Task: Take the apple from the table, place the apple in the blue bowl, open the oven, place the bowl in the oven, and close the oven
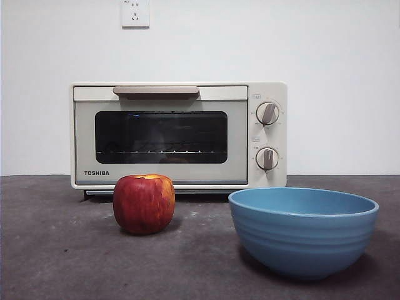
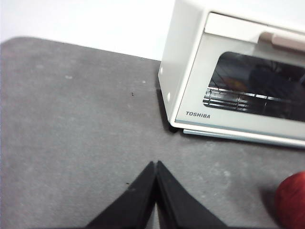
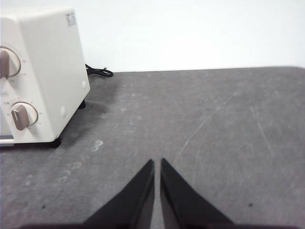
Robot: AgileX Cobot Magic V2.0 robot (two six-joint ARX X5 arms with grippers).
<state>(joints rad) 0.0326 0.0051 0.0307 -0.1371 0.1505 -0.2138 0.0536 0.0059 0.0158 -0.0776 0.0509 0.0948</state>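
The apple stood on the dark grey table, just in front of the oven and left of the blue bowl, a clear gap between fruit and bowl. Its skin was deep red with yellow-orange streaks around the dimpled top and down its right side, and it sat upright, smaller than the bowl. In the left wrist view only a red sliver of it showed at the frame's edge.

The bowl was wide, round and glossy, with faint horizontal ridges on its outside and a paler rim; nothing could be seen inside it from the low front camera.

The oven was a cream-white TOSHIBA toaster oven, its dark glass door closed, the beige bar handle across the top of the door, two round knobs stacked on the right panel, and a wire rack visible through the glass. A black cord lay behind it on the table.

The left gripper hung above bare table near the oven's left front corner, its jaws pressed together. The right gripper hung above bare table beside the oven's knob side, its jaws nearly together with only a thin slit between the tips. Neither held anything.
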